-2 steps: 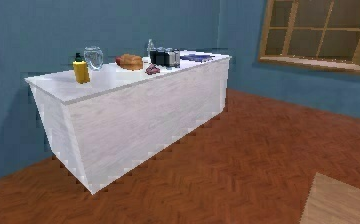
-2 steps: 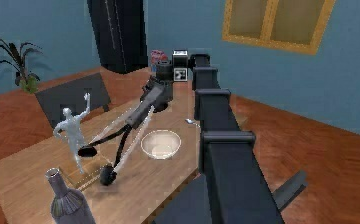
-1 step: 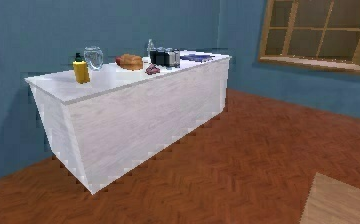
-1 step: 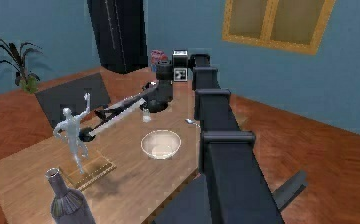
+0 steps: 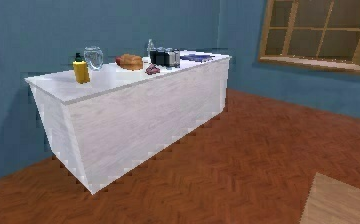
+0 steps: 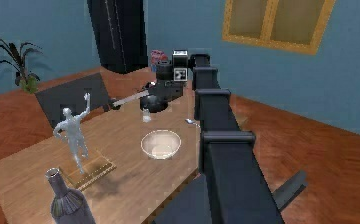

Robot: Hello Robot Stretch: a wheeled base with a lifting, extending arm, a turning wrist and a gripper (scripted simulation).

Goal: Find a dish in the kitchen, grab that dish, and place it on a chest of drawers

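The arm (image 6: pixel 224 150) reaches over the wooden worktop (image 6: pixel 128 188), I'd guess to get at the glass bowl (image 6: pixel 160 146) sitting near the statue (image 6: pixel 76 130). The end effector (image 6: pixel 138 101) is close by; can't tell if it's holding anything.

The dish (image 6: pixel 160 146) is a pale, round, shallow bowl with a whitish rim. It stands upright, mouth up, on the wooden bench (image 6: pixel 118 132). It sits just left of my arm (image 6: pixel 224 140) and right of the silver statue (image 6: pixel 75 130), with bare wood all round it.
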